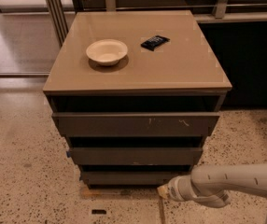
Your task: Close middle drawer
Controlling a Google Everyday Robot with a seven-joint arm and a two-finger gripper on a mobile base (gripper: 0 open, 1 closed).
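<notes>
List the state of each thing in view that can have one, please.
middle drawer: pulled out a little, not yet closed.
top drawer: also out a little, with pale scratches on its front.
bottom drawer: seems slightly out.
bowl: upright and empty on the cabinet top.
black packet: lying flat, apart from the bowl.
gripper: low, by the bottom drawer's right corner, not at the middle drawer.
</notes>
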